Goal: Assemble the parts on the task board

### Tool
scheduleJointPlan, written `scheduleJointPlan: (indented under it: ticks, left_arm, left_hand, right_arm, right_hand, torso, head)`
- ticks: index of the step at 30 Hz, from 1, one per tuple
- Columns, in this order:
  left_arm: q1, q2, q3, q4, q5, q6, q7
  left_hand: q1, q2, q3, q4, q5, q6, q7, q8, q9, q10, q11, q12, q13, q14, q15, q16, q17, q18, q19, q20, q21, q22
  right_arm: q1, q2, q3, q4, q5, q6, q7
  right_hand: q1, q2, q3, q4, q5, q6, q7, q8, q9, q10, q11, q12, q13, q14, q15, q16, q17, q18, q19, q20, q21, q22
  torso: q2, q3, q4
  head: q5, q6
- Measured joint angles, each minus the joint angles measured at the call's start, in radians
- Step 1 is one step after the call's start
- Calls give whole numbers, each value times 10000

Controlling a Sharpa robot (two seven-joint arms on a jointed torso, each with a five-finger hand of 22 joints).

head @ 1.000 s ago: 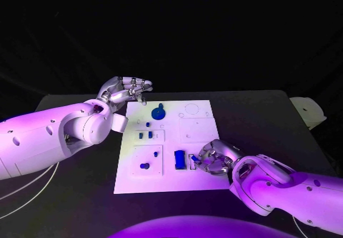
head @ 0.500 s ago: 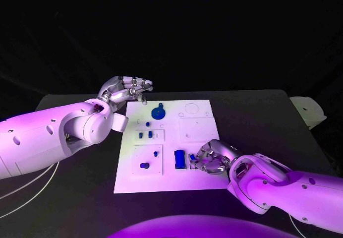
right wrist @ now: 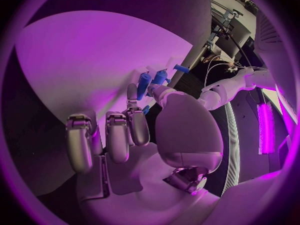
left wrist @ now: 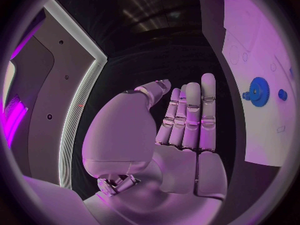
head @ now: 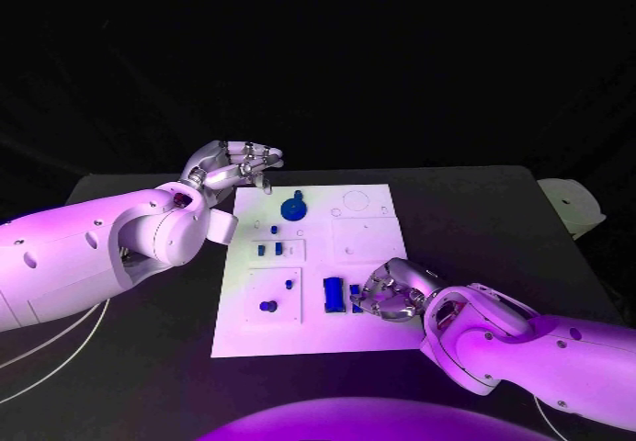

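Head view: right hand (head: 387,292) over parts (head: 332,295)

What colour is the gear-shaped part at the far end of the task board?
Blue. The gear shows best in the left wrist view, toothed rim clear against the white task board.

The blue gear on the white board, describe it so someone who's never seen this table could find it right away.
Start at the task board, the white plate in the middle of the black table. Go to its far end, on the side of the left hand. The blue gear lies there: a round toothed disc, the widest blue piece, unlike the small pegs and the rectangular block nearer the robot.
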Motion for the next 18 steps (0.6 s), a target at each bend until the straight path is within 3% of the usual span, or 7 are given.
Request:
scheduleJointPlan:
  ticks: [6, 18]
  left_arm:
    - [0, -7, 0, 0, 0, 3, -5]
    - [0, -9, 0, 0, -2, 4, -13]
  left_hand:
    - [0, 0, 0, 0, 0, 0, 0, 0, -1, 0, 0, 0, 0, 0, 0, 40, 1, 0, 0, 0, 0, 0]
    - [0, 0, 0, 0, 0, 0, 0, 0, -2, 0, 0, 0, 0, 0, 0, 40, 1, 0, 0, 0, 0, 0]
  right_arm:
    - [0, -1, -1, 10, -14, 4, -1]
    - [0, -77, -1, 45, -57, -2, 22]
  right_hand:
    - [-400, 30, -438, 26, -181, 0, 0, 0, 1, 0, 0, 0, 0, 0, 0, 0, -1, -1, 0, 0, -2, 0]
    - [-436, 68, -563, -20, -274, 0, 0, -1, -2, 0, 0, 0, -1, 0, 1, 0, -2, 0, 0, 0, -35, 7]
  torso:
    - [1, 0, -2]
    - [-1, 6, -4]
  head:
    - [16, -5]
    - [34, -12]
